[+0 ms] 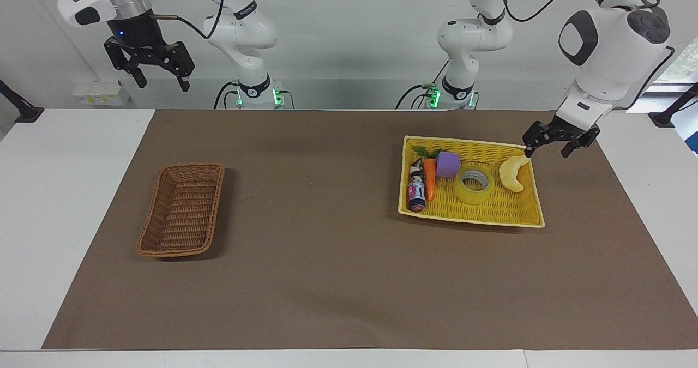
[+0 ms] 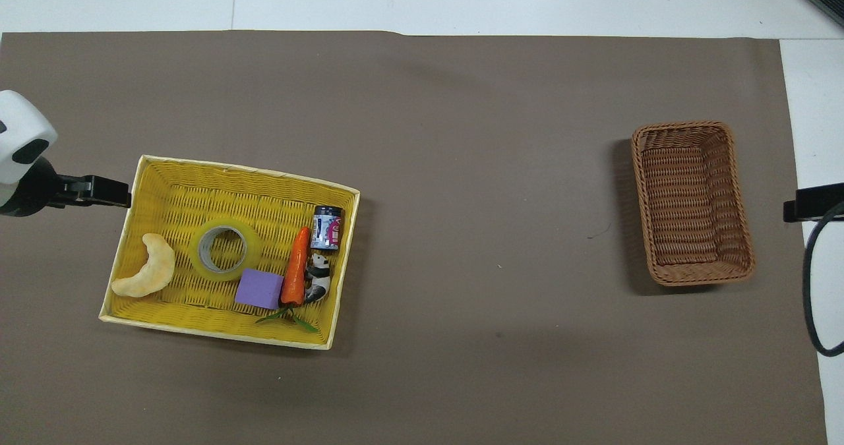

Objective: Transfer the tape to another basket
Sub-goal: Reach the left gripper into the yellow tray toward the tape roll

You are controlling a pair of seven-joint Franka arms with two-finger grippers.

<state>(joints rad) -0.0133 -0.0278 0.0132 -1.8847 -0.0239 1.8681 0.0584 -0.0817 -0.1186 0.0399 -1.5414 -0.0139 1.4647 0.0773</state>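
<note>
The tape (image 1: 474,185) (image 2: 225,248), a yellow translucent roll with a pale core, lies flat in the middle of the yellow tray-basket (image 1: 469,142) (image 2: 244,167). The brown wicker basket (image 1: 182,210) (image 2: 689,201) stands empty toward the right arm's end of the table. My left gripper (image 1: 547,151) (image 2: 99,192) hangs open and empty over the yellow basket's corner at the left arm's end, above the rim and apart from the tape. My right gripper (image 1: 163,83) (image 2: 811,202) waits open, raised high near its base.
Sharing the yellow basket with the tape are a pale crescent toy (image 1: 514,173), a purple block (image 1: 448,164), an orange carrot (image 1: 430,178), a small printed can (image 1: 417,194) and a panda figure (image 2: 318,277). A brown mat (image 1: 327,237) covers the table.
</note>
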